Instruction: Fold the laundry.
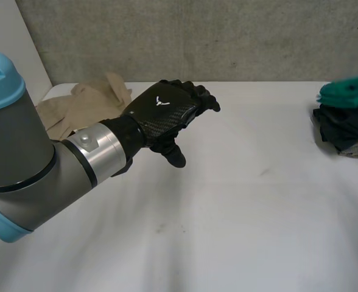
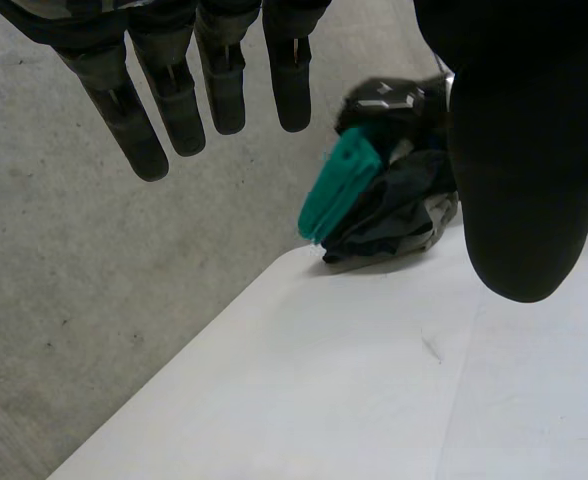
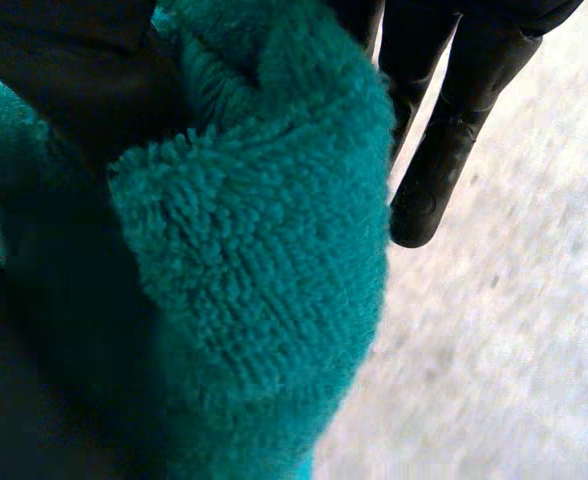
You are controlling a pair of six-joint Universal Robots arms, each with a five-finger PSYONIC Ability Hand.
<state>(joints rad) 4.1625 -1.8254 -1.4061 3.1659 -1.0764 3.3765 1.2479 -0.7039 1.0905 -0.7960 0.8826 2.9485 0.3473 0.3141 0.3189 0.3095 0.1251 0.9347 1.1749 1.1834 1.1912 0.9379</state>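
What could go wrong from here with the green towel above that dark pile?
1. The right hand seems to pinch the green towel, which it carries just above the dark clothes at the table edge; brushing them could drag them off.
2. The left hand hovers open over bare table, far from the towel, so lifted one-handed it may hang bunched.

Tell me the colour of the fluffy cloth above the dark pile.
Teal green; the fluffy cloth shows best in the right wrist view.
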